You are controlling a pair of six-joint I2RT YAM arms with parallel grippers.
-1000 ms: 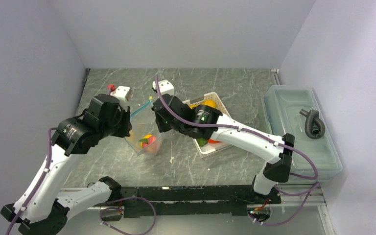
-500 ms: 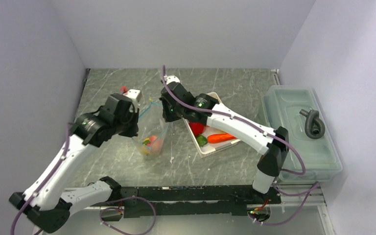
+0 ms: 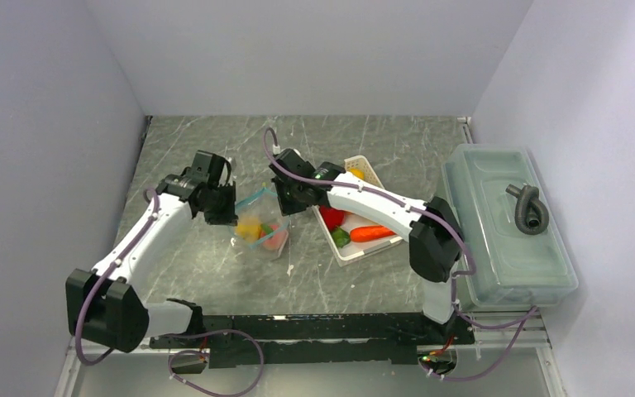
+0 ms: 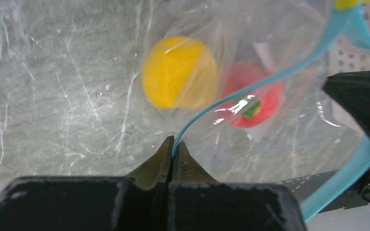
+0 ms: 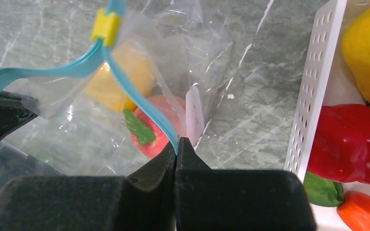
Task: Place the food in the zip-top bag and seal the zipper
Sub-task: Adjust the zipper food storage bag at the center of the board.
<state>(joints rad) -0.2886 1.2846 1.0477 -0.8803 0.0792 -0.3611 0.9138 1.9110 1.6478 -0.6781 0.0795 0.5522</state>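
Over the last second both arms have sunk low, elbows dropping toward the table [image 3: 397,136]. The right arm still crosses the white basket [image 5: 313,86], but more of the food in it shows again. The zip-top bag [image 3: 266,241] has stayed near the middle of the table, slightly toward 9 o'clock, with its body resting on the marble.

The left gripper [image 4: 172,143] sits at the bag's 10 o'clock and the right gripper [image 5: 177,144] at its 1 o'clock. Each claw is pinched together on the zipper [image 5: 62,69], one on each lip, with no gap between the fingertips. The teal strip bows apart between them, so the mouth is open. A yellow slider [image 5: 106,26] sits where the two lips meet.

Two items lie side by side inside the bag:
- a yellow piece [image 4: 179,72]
- a red fruit [image 4: 253,101] with a green leaf

The basket lies just at the bag's 3 o'clock and holds four items:
- a lemon [image 5: 366,53] at its 12 o'clock end
- a red pepper [image 5: 351,144] below the lemon
- a green piece [image 5: 323,190] at the 6 o'clock end
- a carrot [image 5: 361,211] beside the green piece

A translucent lidded bin [image 3: 496,248] stands at the table's 3 o'clock edge, with a grey hose [image 3: 529,208] coiled on its lid.
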